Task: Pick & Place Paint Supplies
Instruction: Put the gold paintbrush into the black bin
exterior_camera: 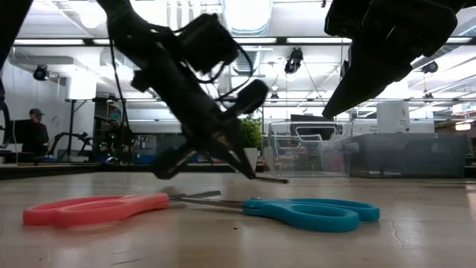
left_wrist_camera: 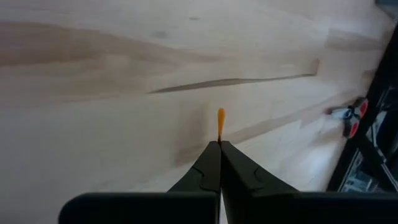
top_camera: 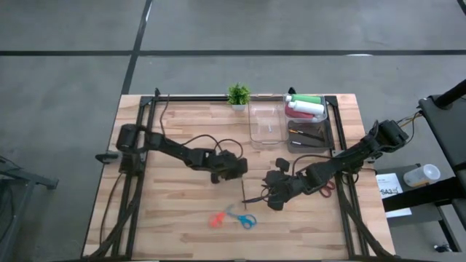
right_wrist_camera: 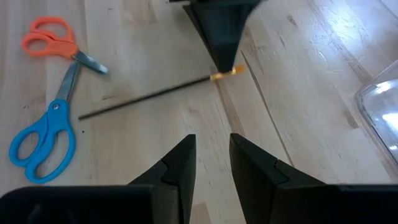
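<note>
Left tool (left_wrist_camera: 219, 144): closing tight on the paintbrush (right_wrist_camera: 149, 94), pinching it by its orange end.
Right tool (right_wrist_camera: 211, 146): hovering just beside, fingers standing partly apart, holding nothing.
Brush position: slanting over the counter (left_wrist_camera: 93, 93), near the blue scissors (right_wrist_camera: 43, 137).
Doing it well: lifting straight up and keeping the pinch firm, since so thin a handle is probably swinging easily; then carrying toward the bin (top_camera: 309, 135) where the squeeze bottles (top_camera: 304, 108) are lying.
Hard to make out: whether the far brush tip is touching the counter.
</note>
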You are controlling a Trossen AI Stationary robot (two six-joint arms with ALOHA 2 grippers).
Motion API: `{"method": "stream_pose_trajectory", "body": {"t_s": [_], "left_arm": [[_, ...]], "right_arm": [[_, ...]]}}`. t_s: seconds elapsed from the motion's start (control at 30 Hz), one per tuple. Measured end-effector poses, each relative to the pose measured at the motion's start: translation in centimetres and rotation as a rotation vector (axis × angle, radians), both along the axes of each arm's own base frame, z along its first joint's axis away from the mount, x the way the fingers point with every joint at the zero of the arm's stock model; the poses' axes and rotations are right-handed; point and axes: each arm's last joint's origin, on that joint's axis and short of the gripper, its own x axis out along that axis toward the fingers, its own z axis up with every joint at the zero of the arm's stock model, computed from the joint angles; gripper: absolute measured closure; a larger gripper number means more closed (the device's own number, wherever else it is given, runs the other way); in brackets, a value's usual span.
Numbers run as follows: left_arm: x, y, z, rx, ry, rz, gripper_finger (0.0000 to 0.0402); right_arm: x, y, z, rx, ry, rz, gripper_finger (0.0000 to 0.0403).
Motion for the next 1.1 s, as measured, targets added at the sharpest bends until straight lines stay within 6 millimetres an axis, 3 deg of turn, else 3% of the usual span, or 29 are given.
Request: {"method": "stream_pose_trajectory", "body": {"t_s": [0.3,0.83,1.1], "left_arm": [[4.1,0.7,0.7,0.088,-0.054,-0.09,0.0399],[4.2,0.9,-0.1,0.049,-0.001,-0.049,0.0399],[4.2,0.9,-0.2,0.044,0.003,-0.042,0.0361]], "right_arm": [[0.0,0.0,0.0,0.0,0.001,0.0,0.031],[0.0,0.0,0.0,0.0,0.0,0.0,0.031],[0.0,0.0,0.0,0.0,0.0,0.0,0.031]]}}
